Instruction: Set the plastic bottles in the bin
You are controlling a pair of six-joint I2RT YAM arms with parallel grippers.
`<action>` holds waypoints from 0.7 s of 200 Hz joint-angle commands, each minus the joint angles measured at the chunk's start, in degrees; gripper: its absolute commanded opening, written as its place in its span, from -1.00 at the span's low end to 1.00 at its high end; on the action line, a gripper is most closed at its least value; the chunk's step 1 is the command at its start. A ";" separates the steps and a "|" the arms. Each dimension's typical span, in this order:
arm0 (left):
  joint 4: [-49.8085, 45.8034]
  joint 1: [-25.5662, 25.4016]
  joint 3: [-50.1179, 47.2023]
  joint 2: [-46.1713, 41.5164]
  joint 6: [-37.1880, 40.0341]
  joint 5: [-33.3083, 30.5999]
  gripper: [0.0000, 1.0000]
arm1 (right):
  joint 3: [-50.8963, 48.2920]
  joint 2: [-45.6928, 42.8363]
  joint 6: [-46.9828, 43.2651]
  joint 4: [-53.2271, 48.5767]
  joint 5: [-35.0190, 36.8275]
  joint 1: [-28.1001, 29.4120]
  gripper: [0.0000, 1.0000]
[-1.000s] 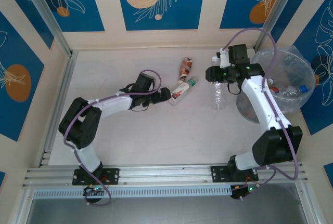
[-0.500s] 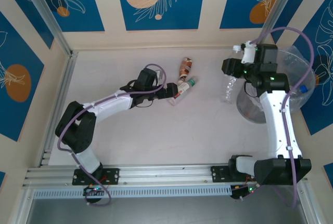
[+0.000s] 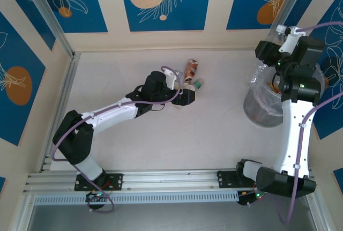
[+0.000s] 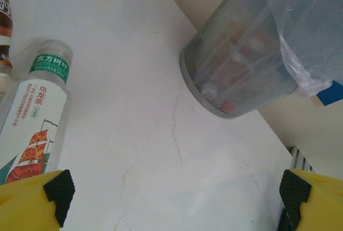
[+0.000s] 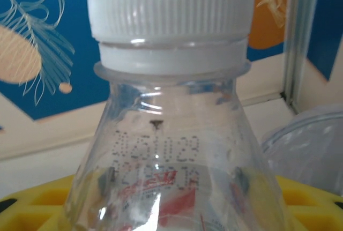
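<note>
The right gripper (image 3: 267, 55) is partly closed on a clear bottle (image 3: 258, 74) with a white cap and holds it up in the air, at about 2 o'clock from the middle of the table (image 3: 161, 140). In the right wrist view the cap (image 5: 169, 6) points up, and the yellow fingers (image 5: 32, 207) sit on both sides of the bottle's shoulder. The bottle hangs at the 9 o'clock side of the bin (image 3: 256, 106), a round dark mesh bin lined with a crinkly plastic bag (image 3: 268, 90). From above I cannot tell if the bottle is already over the rim or just beside it. Through the mesh wall, the left wrist view shows other bottles (image 4: 230, 81) that lie inside the bin.

The left gripper (image 3: 186, 96) is fully open and holds nothing. It is well above the table, near 12 o'clock from the middle. A tea bottle (image 4: 35, 113) with a white label and a green band lies at its 9 o'clock finger (image 4: 59, 191), and the bottle's lower end passes behind this finger. A brown bottle (image 3: 190, 69) lies on the table just beyond it, toward 12 o'clock. Both of these bottles are well apart from the bin.
</note>
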 commanded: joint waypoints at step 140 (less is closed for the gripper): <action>0.80 -0.33 2.23 1.42 -0.12 1.96 0.99 | -16.38 -4.40 -16.18 30.32 14.15 -4.21 0.18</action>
